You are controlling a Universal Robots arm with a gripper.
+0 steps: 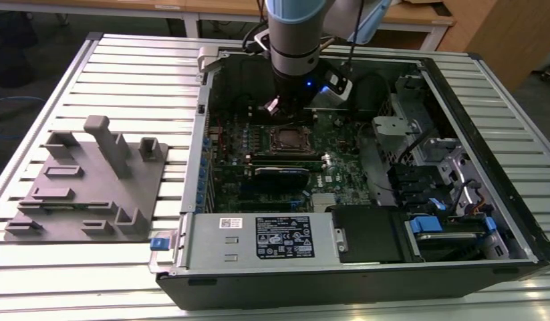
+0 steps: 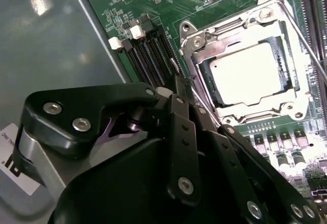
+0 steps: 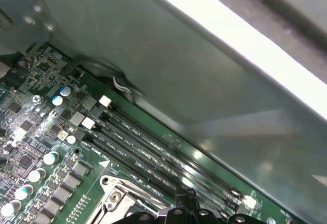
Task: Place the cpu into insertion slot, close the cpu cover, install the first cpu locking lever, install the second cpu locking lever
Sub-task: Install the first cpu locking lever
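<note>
jaws of the gripper [image 2: 177, 80] sit pinched together beside the insertion slot [image 2: 205, 76], its cpu cover [image 2: 232, 22] down around the cpu [image 2: 246, 73].

My arm [image 1: 297, 27], top centre of the exterior frame: pale blue cap over a silver-grey sleeve; dark wrist below w/ a small blue light [image 1: 309, 84]; black cable [image 1: 255, 37] beside it; my gripper [image 2: 177, 83] in the second wrist view: matte black links, round silver screws [image 2: 82, 125], purple glint at the pivot.
</note>
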